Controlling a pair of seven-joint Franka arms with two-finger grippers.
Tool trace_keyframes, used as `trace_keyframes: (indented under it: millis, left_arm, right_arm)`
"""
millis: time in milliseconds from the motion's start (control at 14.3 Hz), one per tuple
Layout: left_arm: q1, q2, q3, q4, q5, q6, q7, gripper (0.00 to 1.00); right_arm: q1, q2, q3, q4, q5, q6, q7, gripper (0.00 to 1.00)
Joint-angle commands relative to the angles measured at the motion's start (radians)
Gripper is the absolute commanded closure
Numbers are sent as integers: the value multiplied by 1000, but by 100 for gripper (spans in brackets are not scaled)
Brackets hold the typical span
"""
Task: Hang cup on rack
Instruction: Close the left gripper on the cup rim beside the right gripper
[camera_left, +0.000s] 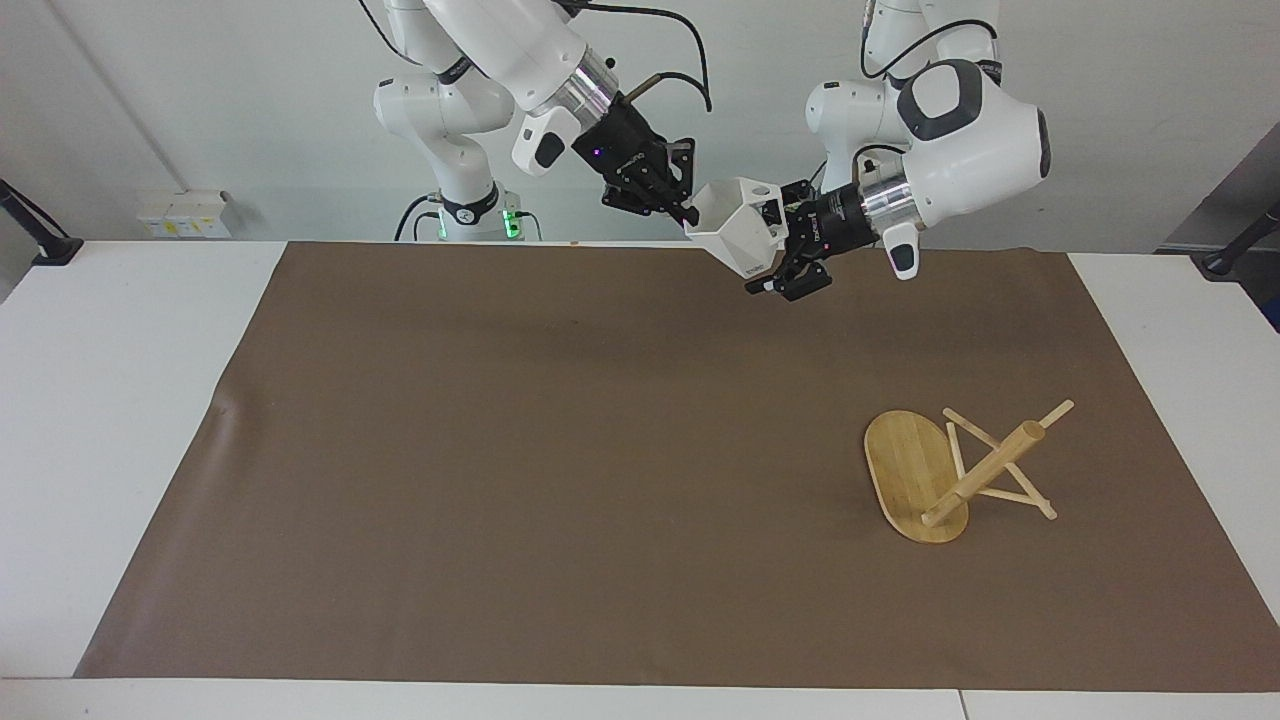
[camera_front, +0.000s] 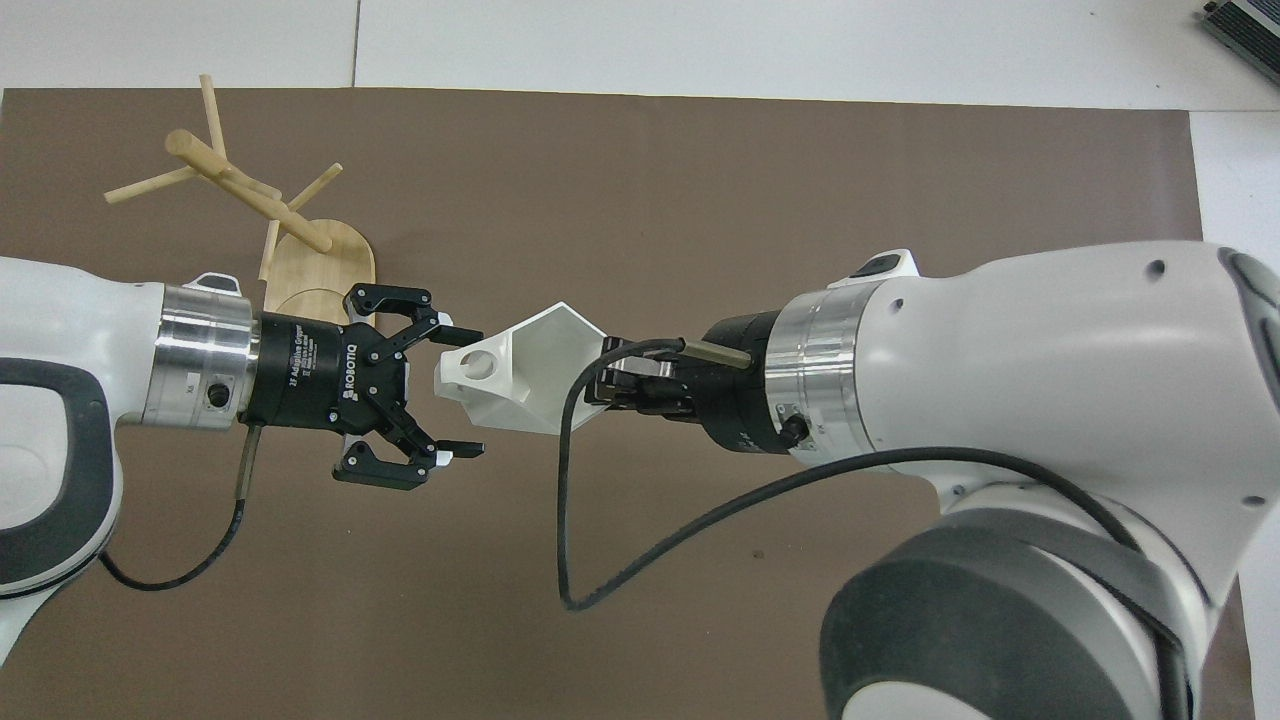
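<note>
The right gripper (camera_left: 688, 213), reaching in from the upper left of the facing view, is clamping its fingers on the rim of the cup (camera_left: 738, 236) and holding it in the air, high above the edge of the brown mat (camera_left: 560, 450) closest to the robots. In the overhead view the cup (camera_front: 520, 380) is sitting just left of the frame's centre, its hexagonal mouth tilting up and its blocky handle, with the round hole, pointing toward the left gripper (camera_front: 462, 390).

The left gripper (camera_left: 775, 262), coming in from the upper right of the facing view, is standing with its fingers spread apart on either side of the cup's handle end. In the overhead view one fingertip is lying just beside the handle at the upper edge, and the other is hanging below the cup with a clear gap. Whether either finger is touching the cup cannot be told.

The rack (camera_left: 950, 472) is lying tipped over in the lower right of the facing view, its oval base standing on edge on the mat and its post and pegs slanting away toward the left arm's end of the table. In the overhead view the rack (camera_front: 250, 195) is showing in the upper left, partly covered by the left arm's wrist.
</note>
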Motion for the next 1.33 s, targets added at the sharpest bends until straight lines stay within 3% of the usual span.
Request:
trace_keyframes:
  millis: [0,210,912,1262]
  left_arm:
    - [24,-4,-7,6,-12,15,-37,0]
    - [23,0,-10,16,-27,71,-45,0]
    - [20,-9,-7,23,-50,24,-13,0]
    - [35,16,-5,46,46,-47,71,0]
  right_arm:
    - [-1,-7,4,-13,29,21,14,100]
    - [10,-7,4,-20,29,21,14,100]
    - [11,-7,2,-20,29,18,14,100]
    - [10,-7,4,-20,29,18,15,100]
